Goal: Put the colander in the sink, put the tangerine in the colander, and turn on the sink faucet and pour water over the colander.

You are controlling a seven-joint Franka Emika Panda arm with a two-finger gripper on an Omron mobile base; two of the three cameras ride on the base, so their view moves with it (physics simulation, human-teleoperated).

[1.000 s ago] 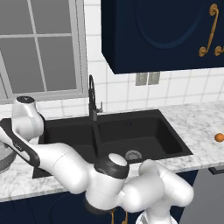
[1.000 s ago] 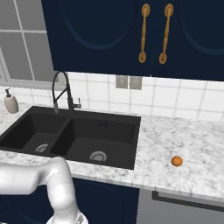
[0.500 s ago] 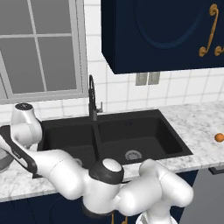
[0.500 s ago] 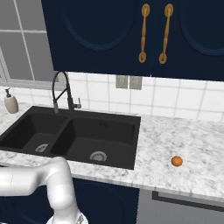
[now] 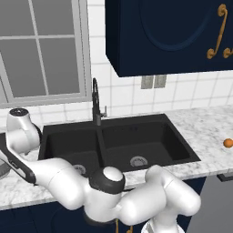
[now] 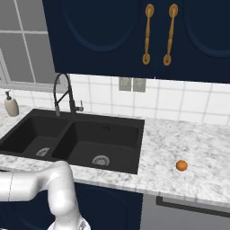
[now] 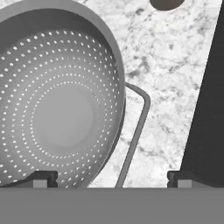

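Two-finger gripper [image 7: 112,178] spread wide over perforated silver-grey metal colander [image 7: 57,109] on marble counter [image 7: 175,87] left of black double-basin sink [image 5: 118,141], nothing gripped, small orange tangerine [image 6: 181,165] on counter right of sink

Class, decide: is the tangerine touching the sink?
Apart. The right base view shows the tangerine on the marble counter, with bare counter between it and the sink.

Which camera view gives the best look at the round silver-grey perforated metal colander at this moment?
The hand view: the round silver-grey perforated metal colander shows its holed inside, its rim and a wire handle, resting on the marble counter beside the black sink. The left base view catches a grey sliver at its left edge behind the arm. The open gripper hovers above.
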